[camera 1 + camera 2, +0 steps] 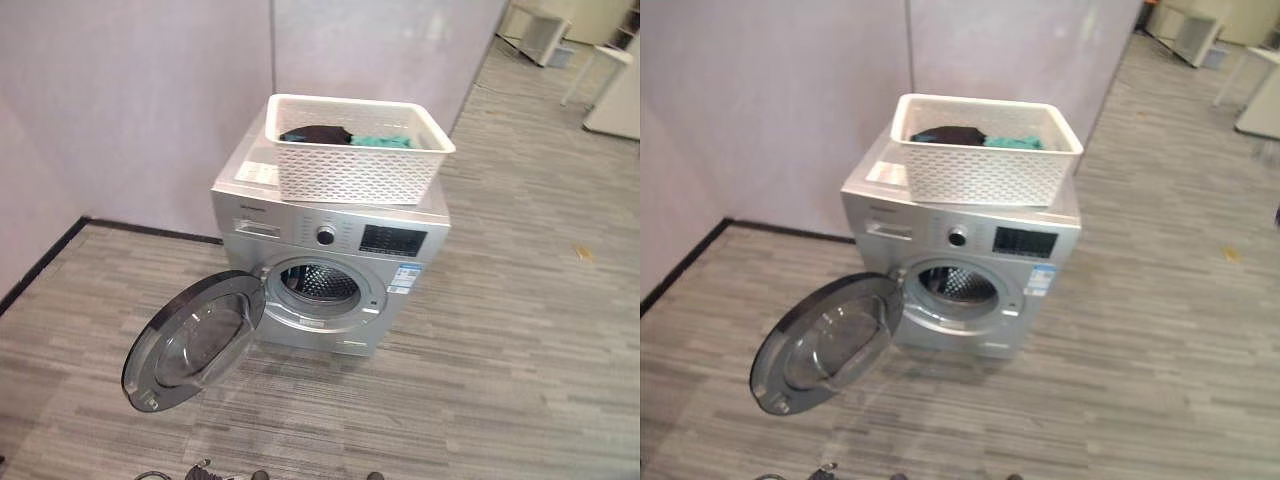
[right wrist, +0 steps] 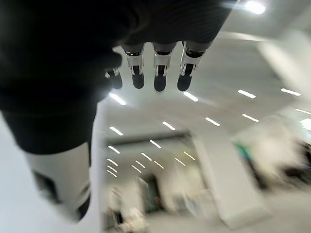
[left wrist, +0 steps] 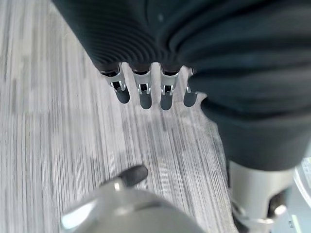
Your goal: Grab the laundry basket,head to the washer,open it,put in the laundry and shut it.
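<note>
The white perforated plastic laundry basket of soft, light dark and teal clothes sits atop the open silver front-loading washer, best gripped by its stiff rim, both hands relaxed, empty.

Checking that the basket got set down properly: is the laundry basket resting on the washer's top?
Touching. In the left eye view the laundry basket sits flat on the washer top, with no gap beneath its base.
</note>
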`<state>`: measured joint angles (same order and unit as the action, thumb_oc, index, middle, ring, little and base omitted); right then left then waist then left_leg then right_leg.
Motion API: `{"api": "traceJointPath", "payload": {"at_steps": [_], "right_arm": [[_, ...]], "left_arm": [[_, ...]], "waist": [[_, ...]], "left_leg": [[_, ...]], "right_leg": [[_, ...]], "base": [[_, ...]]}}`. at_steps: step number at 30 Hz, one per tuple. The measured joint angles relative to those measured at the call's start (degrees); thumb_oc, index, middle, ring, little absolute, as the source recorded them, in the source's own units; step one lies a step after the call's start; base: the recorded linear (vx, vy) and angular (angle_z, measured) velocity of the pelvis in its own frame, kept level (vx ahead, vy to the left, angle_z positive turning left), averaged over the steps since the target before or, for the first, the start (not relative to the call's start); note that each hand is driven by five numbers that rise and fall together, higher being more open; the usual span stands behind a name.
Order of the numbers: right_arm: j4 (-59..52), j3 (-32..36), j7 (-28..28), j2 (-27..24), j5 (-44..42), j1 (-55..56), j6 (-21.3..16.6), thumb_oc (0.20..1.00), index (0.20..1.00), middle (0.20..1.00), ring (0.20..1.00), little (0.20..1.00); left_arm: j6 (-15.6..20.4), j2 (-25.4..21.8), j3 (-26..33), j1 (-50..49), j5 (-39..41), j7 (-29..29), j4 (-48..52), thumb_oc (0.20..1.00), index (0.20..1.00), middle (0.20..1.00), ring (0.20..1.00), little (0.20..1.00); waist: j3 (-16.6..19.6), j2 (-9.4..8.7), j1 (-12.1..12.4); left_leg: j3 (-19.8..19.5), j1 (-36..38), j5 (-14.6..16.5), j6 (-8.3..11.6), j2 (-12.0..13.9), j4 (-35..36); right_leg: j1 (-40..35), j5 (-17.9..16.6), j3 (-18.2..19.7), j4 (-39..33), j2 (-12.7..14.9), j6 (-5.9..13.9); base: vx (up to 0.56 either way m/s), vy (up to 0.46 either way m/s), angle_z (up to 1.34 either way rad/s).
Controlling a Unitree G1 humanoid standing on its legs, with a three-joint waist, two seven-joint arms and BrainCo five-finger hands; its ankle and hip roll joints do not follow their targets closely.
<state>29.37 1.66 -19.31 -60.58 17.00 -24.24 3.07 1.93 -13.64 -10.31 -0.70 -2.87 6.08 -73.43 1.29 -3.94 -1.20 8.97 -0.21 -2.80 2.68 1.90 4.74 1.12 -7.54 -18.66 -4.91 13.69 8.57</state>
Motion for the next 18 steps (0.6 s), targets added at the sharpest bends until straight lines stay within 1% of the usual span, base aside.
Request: {"api": "traceJointPath", "payload": {"at_steps": [1, 3, 4, 5, 6, 8, 11, 12, 14, 15, 17, 18], "right_arm": [[-0.09, 0.89, 0.17, 2.06, 0.75, 3.31, 0.15, 1.0, 1.0, 1.0, 1.0, 1.0], [-0.54, 1.92, 0.67, 3.85, 0.94, 6.36, 0.12, 1.0, 1.0, 1.0, 1.0, 1.0], [-1.01, 3.28, 0.58, 6.2, 0.95, 7.51, 0.13, 1.0, 1.0, 1.0, 1.0, 1.0], [-2.67, 4.88, 0.59, 9.36, 0.99, 9.36, 0.13, 1.0, 1.0, 1.0, 1.0, 1.0], [-4.56, 5.06, 0.74, 11.71, 1.12, 11.58, 0.12, 1.0, 1.0, 1.0, 1.0, 1.0], [-7.83, 3.9, 1.39, 14.01, 1.91, 14.1, -0.04, 1.0, 1.0, 1.0, 1.0, 1.0], [-8.76, 3.05, 2.0, 14.18, 1.93, 12.42, -0.34, 1.0, 1.0, 1.0, 1.0, 1.0], [-8.86, 2.74, 2.04, 14.16, 1.96, 9.85, -0.64, 1.0, 1.0, 1.0, 1.0, 1.0], [-8.99, 2.74, 2.04, 14.16, 1.98, 7.95, -0.85, 1.0, 1.0, 1.0, 1.0, 1.0], [-9.02, 2.73, 2.04, 14.16, 1.98, 7.04, -0.88, 1.0, 1.0, 1.0, 1.0, 1.0], [-11.37, 2.95, 2.09, 14.15, 2.05, 6.51, -0.89, 1.0, 1.0, 1.0, 1.0, 1.0], [-12.89, 2.95, 2.25, 14.15, 2.31, 6.51, -1.21, 1.0, 1.0, 1.0, 1.0, 1.0]], "left_arm": [[0.22, 0.62, 0.0, -0.05, -0.03, 0.0, 0.64, 1.0, 1.0, 1.0, 1.0, 1.0], [0.55, 1.45, 0.28, 0.73, -0.03, 0.12, 0.85, 1.0, 1.0, 1.0, 1.0, 1.0], [0.53, 1.57, 0.55, 0.89, -0.02, 0.34, 0.77, 1.0, 1.0, 1.0, 1.0, 1.0], [0.53, 1.56, 0.64, 1.34, -0.01, 0.37, 0.74, 1.0, 1.0, 1.0, 1.0, 1.0], [0.52, 1.57, 0.75, 1.46, -0.01, 0.36, 0.74, 1.0, 1.0, 1.0, 1.0, 1.0], [0.5, 1.6, 1.18, 1.02, -0.02, 0.35, 0.71, 1.0, 1.0, 1.0, 1.0, 1.0], [0.5, 0.95, 1.08, 1.16, -0.07, 0.35, 0.55, 1.0, 1.0, 1.0, 1.0, 1.0], [0.48, 0.02, 1.15, 2.16, -0.1, 0.34, 0.15, 1.0, 1.0, 1.0, 1.0, 1.0], [0.48, -0.77, 1.17, 2.93, -0.1, 0.35, 0.17, 1.0, 1.0, 1.0, 1.0, 1.0], [0.48, -1.25, 1.15, 3.28, -0.11, 0.34, 0.17, 1.0, 1.0, 1.0, 1.0, 1.0], [0.5, -1.96, 1.22, 3.6, -0.41, 0.34, 0.21, 1.0, 1.0, 1.0, 1.0, 1.0], [0.49, -2.13, 1.26, 3.81, -0.46, 0.33, 0.11, 1.0, 1.0, 1.0, 1.0, 1.0]], "waist": [[-0.68, 1.05, 0.0], [-1.4, 2.57, 0.1], [-1.42, 2.66, 0.08], [-1.55, 2.44, 0.1], [-1.81, 2.09, 0.18], [-2.18, 1.58, 0.49], [-3.29, 0.2, 1.12], [-4.55, -0.94, 1.55], [-6.23, -2.9, 2.51], [-6.98, -3.78, 2.55], [-7.74, -5.27, 2.68], [-7.97, -5.68, 2.69]], "left_leg": [[0.41, 1.64, -0.14, 0.22, 0.2, 0.66], [0.98, 2.24, -0.02, 0.14, 0.37, 0.68], [1.02, 2.18, -0.13, 0.28, 0.54, 0.66], [1.01, 2.08, -0.21, 0.39, 0.76, 0.64], [1.01, 2.08, -0.27, 0.49, 0.96, 0.57], [1.05, 2.03, -0.3, 0.54, 1.01, 0.36], [0.92, 0.64, 0.26, 0.51, 0.9, -1.98], [0.75, -0.04, 1.01, 0.16, 0.74, -3.52], [0.52, -0.18, 1.23, -0.12, 0.25, -3.96], [0.04, -0.9, 1.65, -0.36, 0.03, -4.94], [-0.45, -2.18, 2.52, -0.93, -0.65, -6.58], [-0.65, -2.54, 3.02, -1.45, -1.11, -7.39]], "right_leg": [[-1.25, 0.09, 0.5, -0.27, -0.33, -0.02], [-1.61, 0.29, 0.94, -0.44, -0.45, -0.08], [-1.26, 0.33, 1.01, -0.44, -0.6, -0.15], [-1.05, 0.33, 1.12, -0.44, -0.84, -0.16], [-1.05, 0.33, 1.15, -0.43, -0.89, -0.17], [-1.03, 0.33, 1.17, -0.4, -1.15, -0.18], [-0.98, 0.07, 1.19, 0.04, -0.9, 0.01], [-0.93, -0.19, 1.15, 0.05, -0.72, 0.04], [-1.04, -0.09, 0.98, 0.4, -0.38, -0.07], [-0.87, 0.22, 0.8, 0.98, -0.02, -0.2], [-0.09, 0.66, 0.74, 2.31, 0.87, -0.19], [-0.09, 0.43, 0.6, 2.85, 1.5, 0.0]], "base": [[0.0, 0.01, -0.2], [-0.01, 0.02, -0.16], [0.0, 0.015, -0.04], [0.01, 0.007, -0.05], [-0.01, 0.002, -0.03], [-0.04, 0.003, -0.01], [-0.04, 0.036, 0.04], [-0.01, 0.067, 0.06], [0.01, 0.086, 0.1], [0.03, 0.108, 0.18], [0.05, 0.115, 0.2], [0.05, 0.143, 0.21]]}}
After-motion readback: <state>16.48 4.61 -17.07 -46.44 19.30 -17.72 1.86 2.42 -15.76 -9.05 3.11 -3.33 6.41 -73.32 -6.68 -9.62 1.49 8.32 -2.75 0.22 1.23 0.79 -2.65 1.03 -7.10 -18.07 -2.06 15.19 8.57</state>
